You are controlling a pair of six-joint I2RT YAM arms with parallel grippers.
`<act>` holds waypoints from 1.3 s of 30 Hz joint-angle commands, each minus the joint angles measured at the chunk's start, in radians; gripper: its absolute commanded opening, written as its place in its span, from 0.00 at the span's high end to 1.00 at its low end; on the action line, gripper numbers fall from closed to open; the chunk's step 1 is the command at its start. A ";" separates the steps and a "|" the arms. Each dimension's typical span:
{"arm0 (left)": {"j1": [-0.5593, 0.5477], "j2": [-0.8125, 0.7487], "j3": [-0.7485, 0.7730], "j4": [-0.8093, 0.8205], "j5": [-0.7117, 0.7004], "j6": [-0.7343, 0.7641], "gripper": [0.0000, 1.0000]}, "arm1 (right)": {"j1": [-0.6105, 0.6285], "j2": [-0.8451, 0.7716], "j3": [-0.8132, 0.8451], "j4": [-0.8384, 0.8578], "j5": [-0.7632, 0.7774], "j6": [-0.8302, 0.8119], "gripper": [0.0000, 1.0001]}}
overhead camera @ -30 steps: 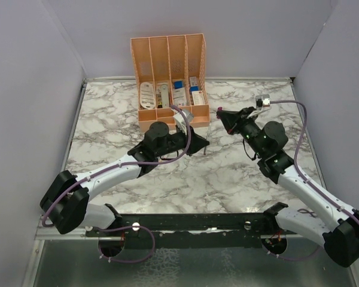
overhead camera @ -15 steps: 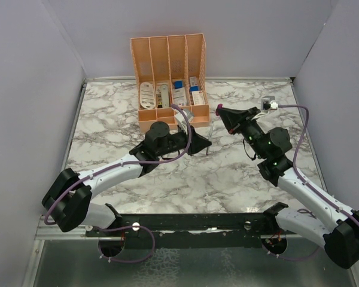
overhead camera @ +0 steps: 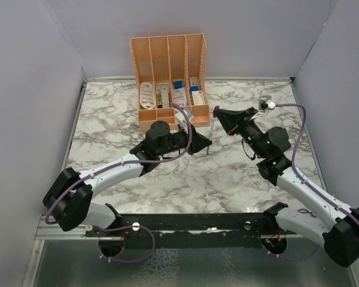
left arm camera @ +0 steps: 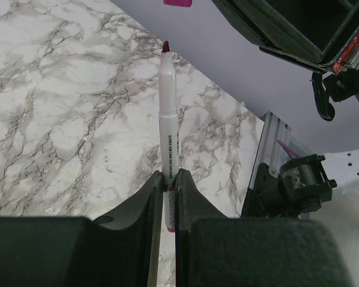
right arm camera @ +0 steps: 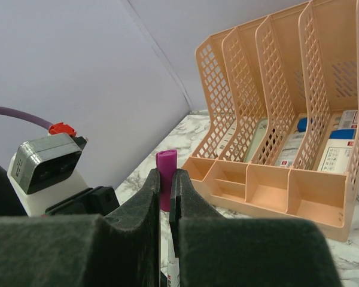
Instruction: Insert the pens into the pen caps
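My left gripper (left arm camera: 169,185) is shut on a grey-white pen (left arm camera: 169,107) with a dark red-purple tip and holds it upright. In the top view this gripper (overhead camera: 202,142) is in front of the organiser, the pen (overhead camera: 209,136) standing up from it. My right gripper (right arm camera: 165,179) is shut on the magenta pen cap (right arm camera: 166,170). The cap hangs just above the pen's tip, apart from it, at the top edge of the left wrist view (left arm camera: 177,2). The pen's body shows below the cap (right arm camera: 172,272). The right gripper (overhead camera: 218,113) sits right of the pen. Other pens and caps are out of view.
A peach mesh organiser (overhead camera: 169,72) with stubby white and blue items stands at the back centre of the marble table (overhead camera: 107,119); it also shows in the right wrist view (right arm camera: 275,179). Grey walls close in the left, right and back.
My right gripper has moved left with the cap, to just above the pen's tip. My left gripper has shifted slightly right with the pen.
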 commanded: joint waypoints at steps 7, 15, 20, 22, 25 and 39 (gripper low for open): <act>0.014 0.010 0.037 0.035 0.024 -0.002 1.00 | 0.001 -0.004 -0.006 -0.055 -0.037 -0.016 0.99; 0.018 0.010 0.042 0.035 0.038 -0.006 1.00 | 0.001 0.007 -0.013 -0.040 -0.033 -0.014 0.99; 0.018 0.011 0.037 0.035 0.043 -0.006 1.00 | 0.001 0.026 -0.010 -0.006 -0.019 -0.012 0.99; 0.018 0.010 0.037 0.035 0.045 -0.009 1.00 | 0.001 0.036 -0.009 0.008 -0.017 -0.014 0.99; 0.020 0.008 0.034 0.035 0.044 -0.008 1.00 | 0.001 0.047 -0.003 0.011 -0.020 -0.020 0.99; 0.042 0.007 0.023 0.035 0.024 -0.020 1.00 | 0.001 0.028 -0.015 -0.036 -0.041 -0.015 0.99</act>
